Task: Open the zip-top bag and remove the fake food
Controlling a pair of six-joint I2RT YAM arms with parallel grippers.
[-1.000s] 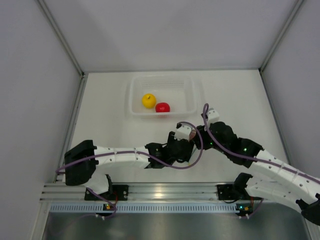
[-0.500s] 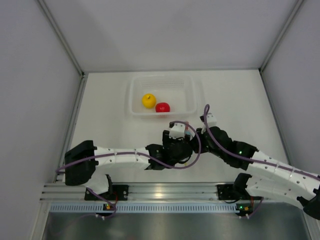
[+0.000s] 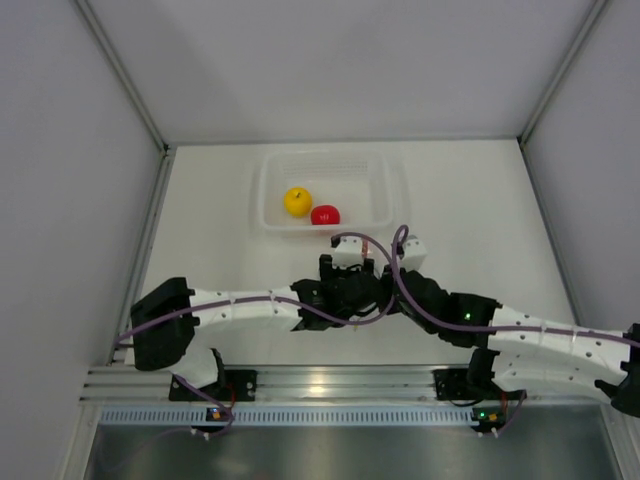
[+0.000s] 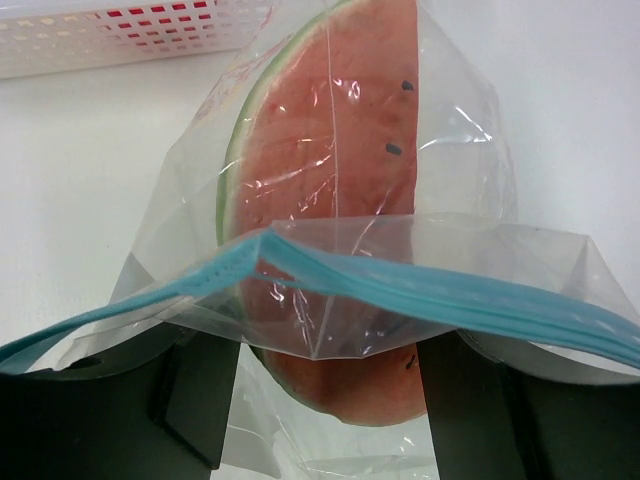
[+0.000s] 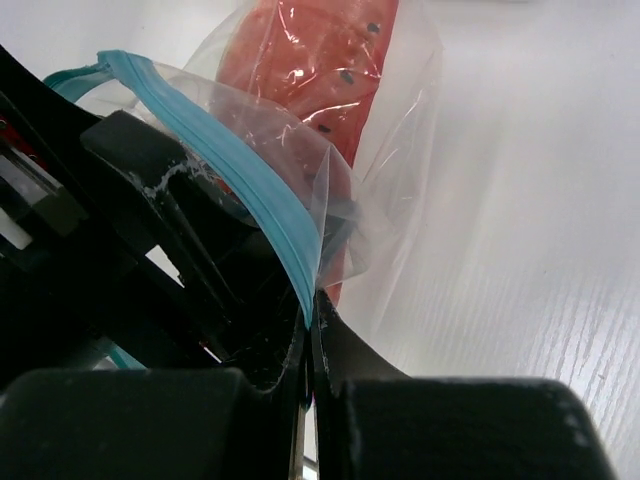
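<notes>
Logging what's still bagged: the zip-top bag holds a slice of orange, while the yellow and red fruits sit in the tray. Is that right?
Not quite. The zip-top bag holds a watermelon slice, red flesh with green rind, as the left wrist view shows. The yellow fruit and red fruit do sit in the tray.

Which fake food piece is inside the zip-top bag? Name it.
The watermelon slice, wrapped by the zip-top bag; the yellow fruit and red fruit lie loose in the tray.
</notes>
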